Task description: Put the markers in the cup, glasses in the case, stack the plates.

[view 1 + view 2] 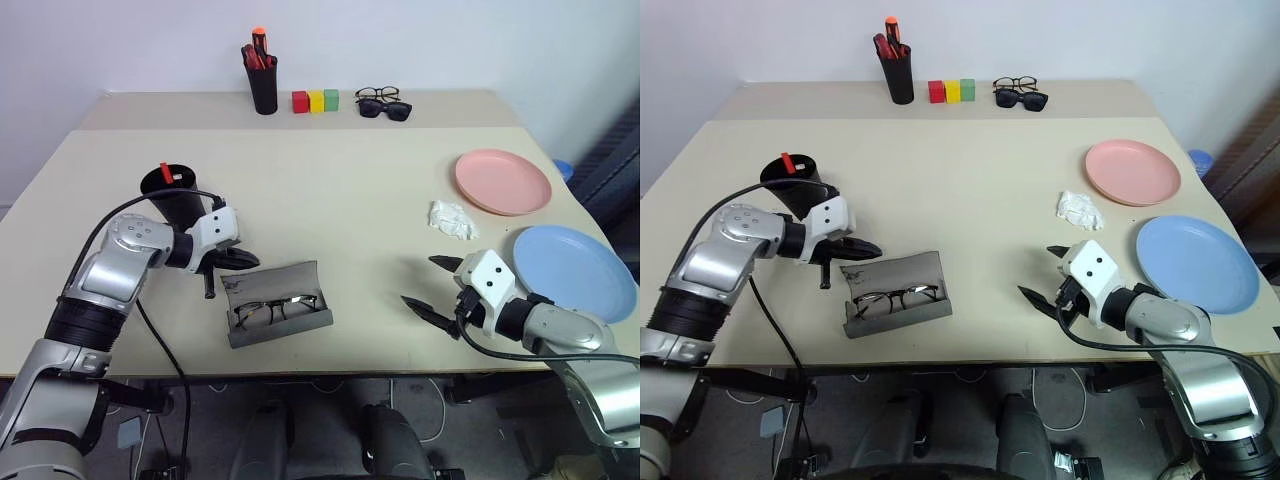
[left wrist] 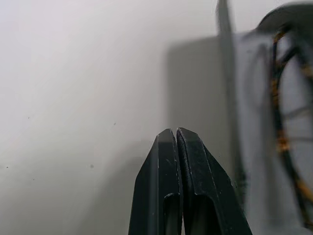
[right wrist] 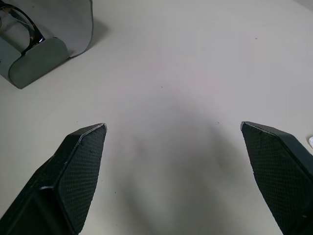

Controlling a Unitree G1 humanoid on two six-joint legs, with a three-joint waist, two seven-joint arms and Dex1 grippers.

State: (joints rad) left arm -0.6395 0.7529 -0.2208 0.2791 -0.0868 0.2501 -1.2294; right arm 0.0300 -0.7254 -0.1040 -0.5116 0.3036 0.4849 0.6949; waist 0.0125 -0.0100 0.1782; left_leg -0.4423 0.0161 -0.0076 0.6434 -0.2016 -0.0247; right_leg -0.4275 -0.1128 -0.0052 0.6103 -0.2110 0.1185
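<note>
My left jaws (image 1: 222, 262): pressed together, holding nothing, hovering just beside the left end of the case, below the cup.
My right jaws (image 1: 430, 285): spread wide and empty, above bare table (image 1: 370, 190) left of the blue plate.
Case (image 1: 278, 302): lies open near the table's front edge, lid up.
Glasses (image 1: 268, 309): lying inside the open case.
Cup (image 1: 172, 193): stands left of centre; one red-capped marker (image 1: 165, 173) pokes out of it.
Pink plate (image 1: 502, 181): on the right, apart from the blue plate (image 1: 575, 270), which lies nearer me; not stacked.
Crumpled tissue (image 1: 451, 219): just left of the two plates.
</note>
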